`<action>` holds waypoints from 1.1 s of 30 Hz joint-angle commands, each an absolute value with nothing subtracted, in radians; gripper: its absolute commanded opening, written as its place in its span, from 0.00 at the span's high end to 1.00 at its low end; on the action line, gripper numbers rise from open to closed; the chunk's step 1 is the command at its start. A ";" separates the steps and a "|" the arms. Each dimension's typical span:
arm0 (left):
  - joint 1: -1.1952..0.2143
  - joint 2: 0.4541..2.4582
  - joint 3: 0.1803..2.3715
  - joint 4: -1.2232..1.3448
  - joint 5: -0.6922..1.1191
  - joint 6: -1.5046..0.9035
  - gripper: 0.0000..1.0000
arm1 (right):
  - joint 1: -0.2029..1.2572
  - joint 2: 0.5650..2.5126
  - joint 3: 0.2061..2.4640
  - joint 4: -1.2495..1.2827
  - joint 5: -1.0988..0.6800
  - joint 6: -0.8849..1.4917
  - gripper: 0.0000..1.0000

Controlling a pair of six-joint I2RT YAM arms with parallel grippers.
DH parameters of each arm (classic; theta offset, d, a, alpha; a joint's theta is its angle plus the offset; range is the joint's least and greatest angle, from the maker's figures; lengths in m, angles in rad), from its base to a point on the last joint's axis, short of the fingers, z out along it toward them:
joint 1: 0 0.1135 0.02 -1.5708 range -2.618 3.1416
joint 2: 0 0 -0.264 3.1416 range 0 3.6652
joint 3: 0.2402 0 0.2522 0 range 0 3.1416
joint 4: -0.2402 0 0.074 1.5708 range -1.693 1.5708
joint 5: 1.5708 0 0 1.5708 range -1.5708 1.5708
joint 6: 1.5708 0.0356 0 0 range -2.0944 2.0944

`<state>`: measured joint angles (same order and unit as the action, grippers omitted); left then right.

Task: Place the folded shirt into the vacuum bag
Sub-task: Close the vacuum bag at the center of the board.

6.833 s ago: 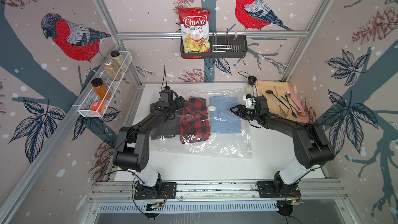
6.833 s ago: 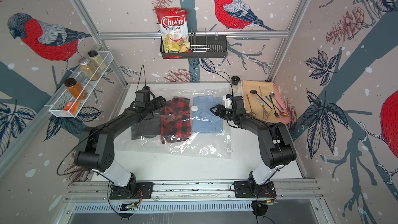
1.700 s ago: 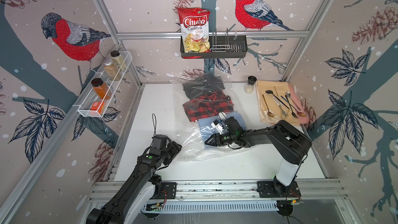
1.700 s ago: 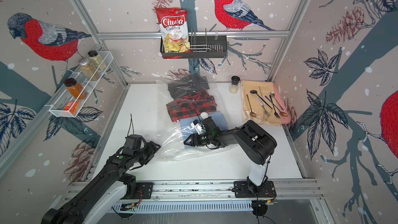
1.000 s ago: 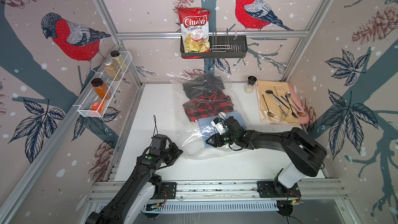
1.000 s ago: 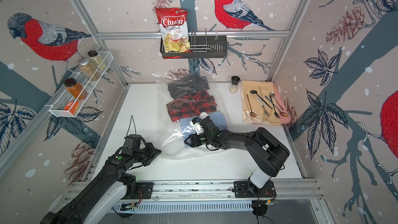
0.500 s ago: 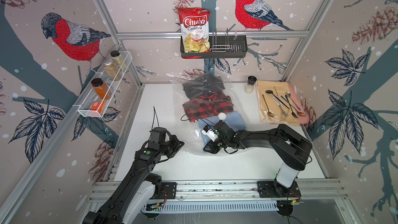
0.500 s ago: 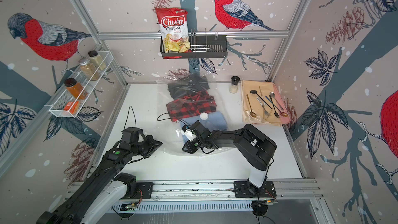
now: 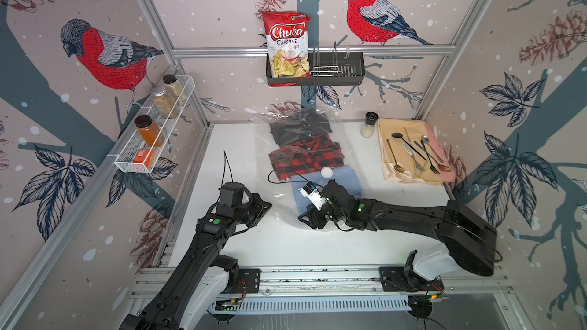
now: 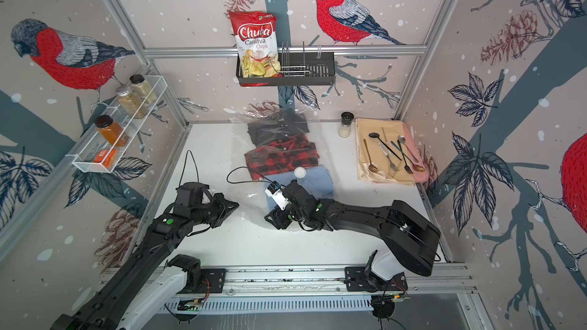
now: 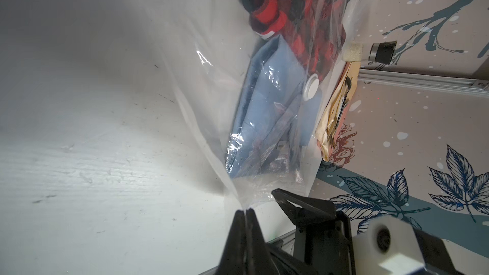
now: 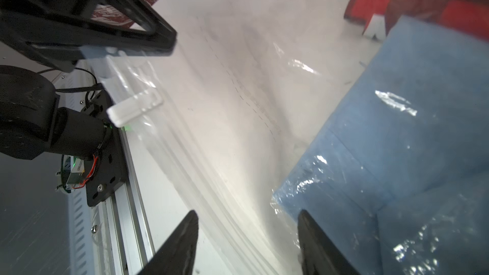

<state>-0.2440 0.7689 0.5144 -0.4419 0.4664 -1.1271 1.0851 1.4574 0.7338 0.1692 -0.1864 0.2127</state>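
Observation:
The vacuum bag [image 9: 282, 196] lies clear and crinkly down the middle of the white table, its white valve [image 9: 326, 172] on top. The folded light blue shirt [image 9: 344, 176] lies inside it near the mouth, with plastic sheen over it in the right wrist view [image 12: 410, 101]. My left gripper [image 11: 246, 211] is shut on the bag's front left edge and holds it lifted off the table. At the bag's mouth my right gripper [image 12: 248, 212] stands open beside the blue shirt's corner. Ribbed zip edge lies between its fingers, and the white slider clip [image 12: 135, 107] sits further along.
A red plaid shirt [image 9: 305, 160] and a dark shirt [image 9: 300, 126] lie deeper in the bag. A beige mat [image 9: 390, 128] with cutlery and a small jar [image 9: 369, 125] are at the back right. The metal rail [image 9: 317, 273] runs along the front edge.
My right gripper has slid a little toward the front left along the bag's mouth. The left gripper has drawn the bag's edge slightly toward the back.

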 commanded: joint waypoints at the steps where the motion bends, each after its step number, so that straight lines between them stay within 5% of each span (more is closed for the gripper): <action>1: -0.244 0.777 0.538 -0.478 0.444 -1.158 1.00 | 1.157 1.419 0.700 0.305 0.032 0.133 0.26; 8: -0.244 0.772 0.537 -0.464 0.430 -1.212 1.00 | 1.295 1.465 0.707 0.410 0.264 0.031 0.22; 19: -0.244 0.798 0.545 -0.426 0.422 -1.229 1.00 | 1.336 1.677 0.824 0.416 0.290 0.005 0.37; 28: -0.242 0.799 0.544 -0.384 0.404 -1.216 1.00 | 1.269 1.724 0.860 0.384 0.206 0.070 0.87; 32: -0.242 0.804 0.548 -0.358 0.366 -1.169 0.68 | 1.200 1.688 0.834 0.395 0.094 0.114 0.93; 33: -0.242 0.802 0.549 -0.350 0.343 -1.149 0.54 | 1.177 1.676 0.826 0.399 0.057 0.127 0.94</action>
<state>-0.2440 0.8032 0.5377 -0.4034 0.4004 -1.2106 1.2102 1.7012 0.8379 0.3805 0.1661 0.0738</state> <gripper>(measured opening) 0.372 0.069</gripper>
